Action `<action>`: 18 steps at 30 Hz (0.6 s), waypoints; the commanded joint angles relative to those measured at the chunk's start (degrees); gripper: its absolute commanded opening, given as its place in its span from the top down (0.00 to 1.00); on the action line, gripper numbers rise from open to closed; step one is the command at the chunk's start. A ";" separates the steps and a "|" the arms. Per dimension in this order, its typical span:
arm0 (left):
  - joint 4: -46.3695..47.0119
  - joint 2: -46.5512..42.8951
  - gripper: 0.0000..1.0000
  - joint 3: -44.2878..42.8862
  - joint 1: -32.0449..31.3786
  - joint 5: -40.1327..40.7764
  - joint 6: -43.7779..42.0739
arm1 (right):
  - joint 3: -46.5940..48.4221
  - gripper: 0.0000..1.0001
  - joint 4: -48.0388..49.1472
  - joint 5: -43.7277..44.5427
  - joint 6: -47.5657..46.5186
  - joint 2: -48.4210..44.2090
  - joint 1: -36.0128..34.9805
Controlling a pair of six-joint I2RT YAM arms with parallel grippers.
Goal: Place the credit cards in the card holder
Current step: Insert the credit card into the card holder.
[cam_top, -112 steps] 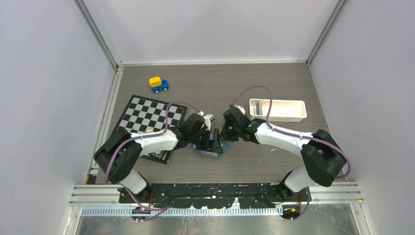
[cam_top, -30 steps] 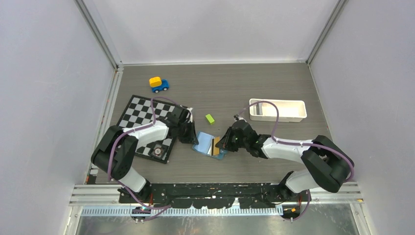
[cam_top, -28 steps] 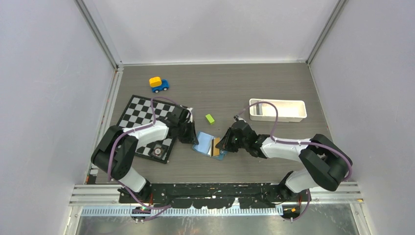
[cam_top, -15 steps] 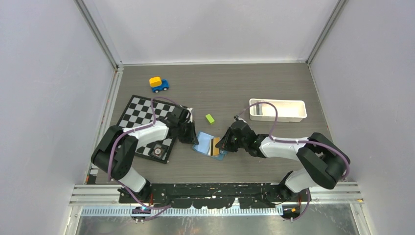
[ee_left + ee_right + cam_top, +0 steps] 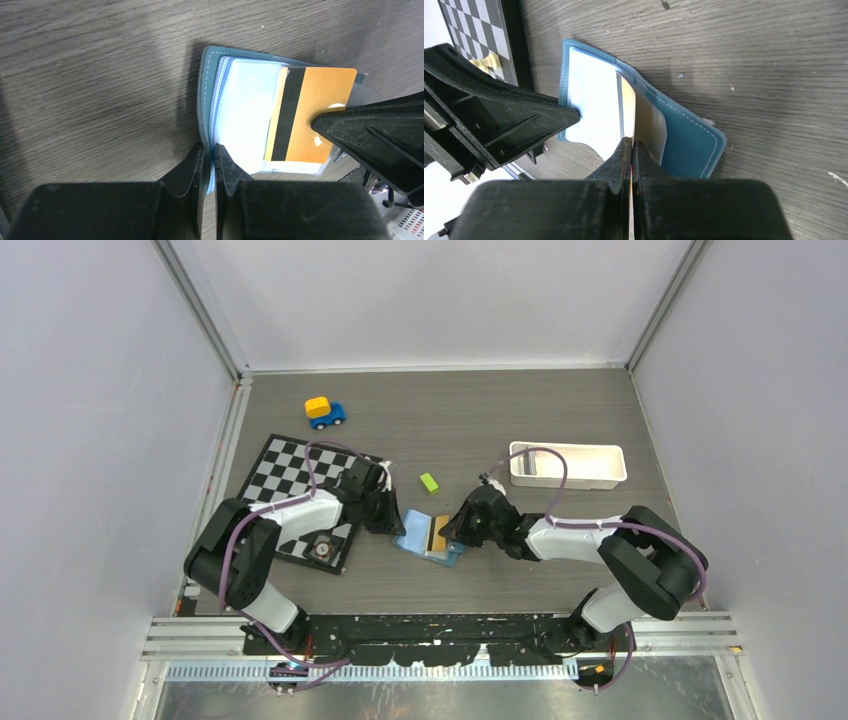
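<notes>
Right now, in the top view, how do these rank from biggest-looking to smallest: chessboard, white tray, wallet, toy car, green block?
1. chessboard (partly covered, still clearly largest)
2. white tray
3. wallet
4. toy car
5. green block

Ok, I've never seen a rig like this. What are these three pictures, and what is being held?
Two robot arms are bolted to a table. One picture looks down from above; the other two come from a camera on each wrist. The left fingers pinch the edge of the open blue card holder. The right fingers grip a gold card held over its open face. Also on the table: a chessboard, a toy car, a green block and a white tray.
</notes>
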State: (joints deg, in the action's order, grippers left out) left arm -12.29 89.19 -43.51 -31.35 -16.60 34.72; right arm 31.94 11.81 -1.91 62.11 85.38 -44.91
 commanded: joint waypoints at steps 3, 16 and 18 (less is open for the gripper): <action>1.93 -0.74 0.92 2.68 -0.28 -1.33 2.09 | -0.65 1.00 -0.20 5.97 1.03 3.12 -0.18; 4.11 -3.07 0.92 5.13 -0.29 -0.86 4.53 | -0.24 0.99 -2.57 2.86 4.57 5.09 -0.18; 4.25 -3.36 0.92 5.33 -0.29 -0.57 4.96 | -0.68 0.99 -3.18 2.88 5.44 4.70 -0.18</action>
State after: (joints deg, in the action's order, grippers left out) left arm -7.62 87.07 -39.59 -31.18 -16.86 38.70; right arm 31.94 16.12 -0.91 66.39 88.77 -44.88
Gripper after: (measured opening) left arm 0.099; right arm 0.023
